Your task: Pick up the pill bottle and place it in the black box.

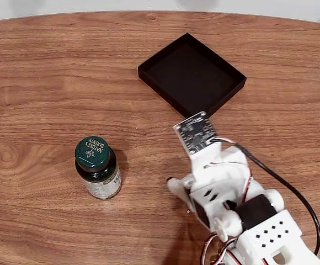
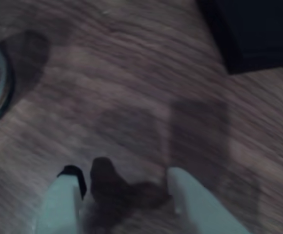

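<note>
Green-capped pill bottle stands well left of the open claw.

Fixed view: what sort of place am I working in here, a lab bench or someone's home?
Probably a home or office table, though I can't be sure: a rounded wood-grain tabletop against a pale wall, holding just a pill bottle, a black box and the arm's open gripper.

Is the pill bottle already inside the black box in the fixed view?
No, the pill bottle stands upright on the wooden table, apart from the black box.
</note>
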Robot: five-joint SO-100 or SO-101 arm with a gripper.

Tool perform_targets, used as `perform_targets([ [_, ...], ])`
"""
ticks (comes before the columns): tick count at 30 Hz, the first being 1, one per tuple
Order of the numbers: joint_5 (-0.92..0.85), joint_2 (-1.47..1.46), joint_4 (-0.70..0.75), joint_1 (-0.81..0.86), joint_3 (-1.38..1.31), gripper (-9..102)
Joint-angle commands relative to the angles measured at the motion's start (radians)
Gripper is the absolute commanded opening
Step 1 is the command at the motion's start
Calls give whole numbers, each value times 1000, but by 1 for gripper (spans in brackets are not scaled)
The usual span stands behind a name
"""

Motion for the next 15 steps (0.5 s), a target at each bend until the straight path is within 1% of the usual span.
perform_targets([
  [1,-32,-25,-25,-87,-14,18],
  [5,-58,-44,-29,-176,-14,18],
  [13,-127,-63,-87,-330,-14,18],
  [15,-138,-74,-123,-353,-14,21],
])
